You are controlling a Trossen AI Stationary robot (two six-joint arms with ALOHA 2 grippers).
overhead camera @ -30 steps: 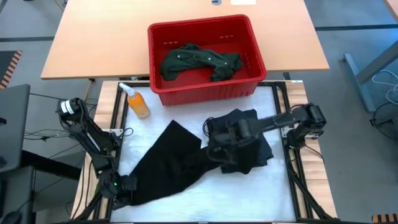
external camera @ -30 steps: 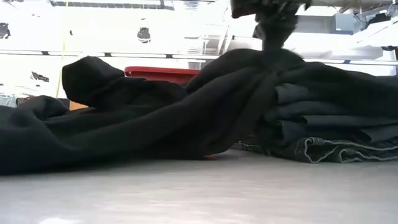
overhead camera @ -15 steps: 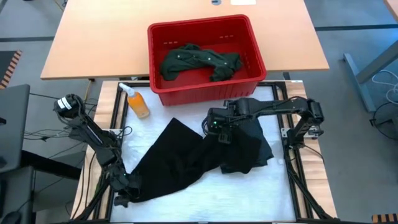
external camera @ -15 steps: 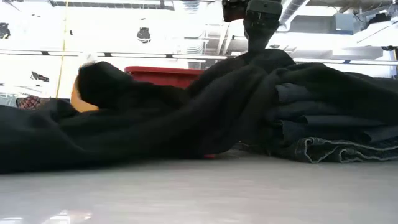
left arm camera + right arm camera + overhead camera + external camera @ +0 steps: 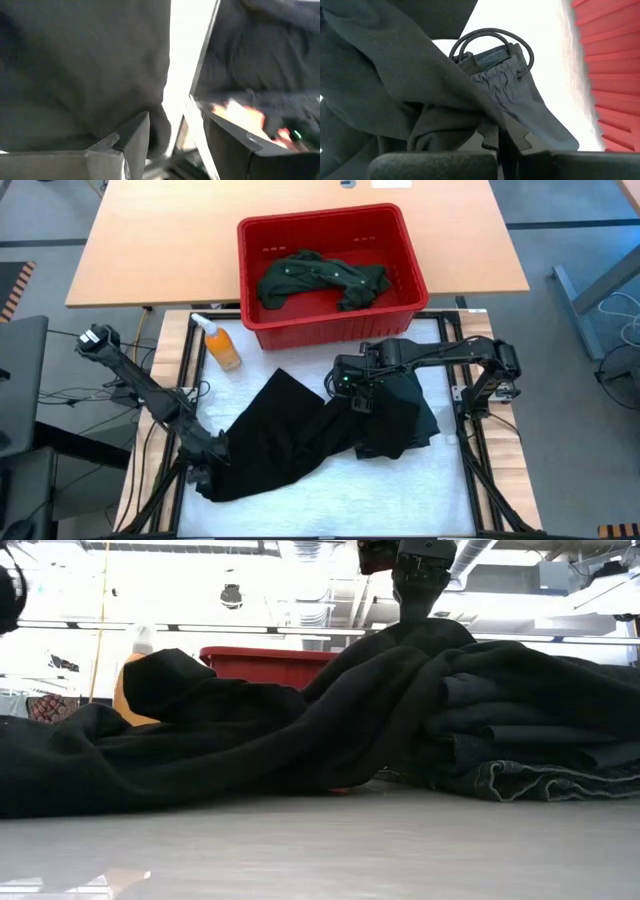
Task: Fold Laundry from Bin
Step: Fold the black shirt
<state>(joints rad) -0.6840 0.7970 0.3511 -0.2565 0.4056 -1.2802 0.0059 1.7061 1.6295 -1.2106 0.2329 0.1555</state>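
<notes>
A black garment [image 5: 285,440] lies spread across the table. Its right end rises in a peak [image 5: 420,635] over a folded pile of dark laundry [image 5: 415,425], where my right gripper [image 5: 352,395] is shut on it. In the right wrist view a gathered waistband with a cord loop [image 5: 492,60] lies beyond the fingers. My left gripper [image 5: 205,470] stands open at the garment's near left corner [image 5: 222,485]. The red bin [image 5: 330,330] stands at the table's far edge with a dark green shirt [image 5: 320,280] lying in it. My right gripper pinches a fold of the black garment [image 5: 487,117] between its two shut fingers, coming from above and pointing steeply down. The cloth falls away slack from the fingers, over the pile and leftward onto the table [image 5: 150,770]. My left gripper's open fingers [image 5: 135,140] stand by the garment's edge; I cannot tell whether they touch it.
An orange bottle [image 5: 222,345] stands at the far left, beside the bin. Folded jeans [image 5: 540,780] form the bottom of the pile. A white mat [image 5: 400,490] is bare along the near edge.
My right gripper has gone toward the far edge and up with the garment's right end, drawing it higher over the pile, then kept still. My left gripper has risen and drawn a little toward the far edge; the garment's near left corner lies on the table.
</notes>
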